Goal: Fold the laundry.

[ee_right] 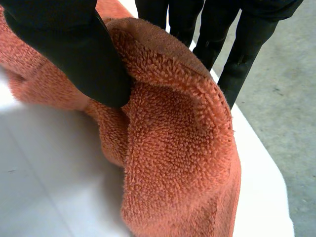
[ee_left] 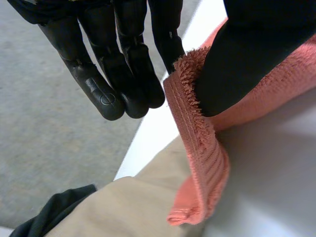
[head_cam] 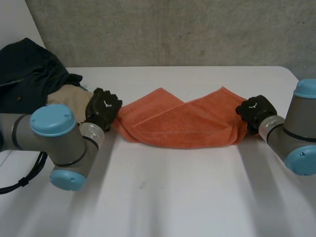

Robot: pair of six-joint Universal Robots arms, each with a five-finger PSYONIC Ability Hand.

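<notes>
The orange towel point(head_cam: 182, 123) lies across the middle of the white table point(head_cam: 173, 197), doubled lengthwise. Its two far corners stand up as peaks and each short end is taken in a hand.

Handling, as judged from the looped pile and the ribbed hem point(ee_left: 197, 148):
- It is soft and limp, with no stiffness of its own, and it sags wherever it is unsupported.
- It is light and not fragile.
- The terry surface looks grippy, so slip is unlikely. The bulk at a doubled end point(ee_right: 177, 163) may hide a loose layer.
- The best hold is at the hemmed corners, where the band is flatter and firmer.

Left hand point(head_cam: 102, 109): it pinches the towel's left end, with the thumb point(ee_left: 247, 59) pressed on the near face just behind the hem. One finger backs the cloth and the other fingers point(ee_left: 123, 59) hang straight beside it.

Right hand point(head_cam: 256, 111): it pinches the right end, with the thumb point(ee_right: 74, 49) sunk into the pile and the fingers point(ee_right: 242, 44) straight behind the fold.

Just beyond the left hand, a beige garment point(head_cam: 69, 101) touches the towel's hanging end in the left wrist view. A dark garment point(head_cam: 29, 74) is heaped behind the beige one at the table's corner.

No brand, label or writing can be read on the towel or either garment. Each hand's back bears a small white mark, not legible as text.
</notes>
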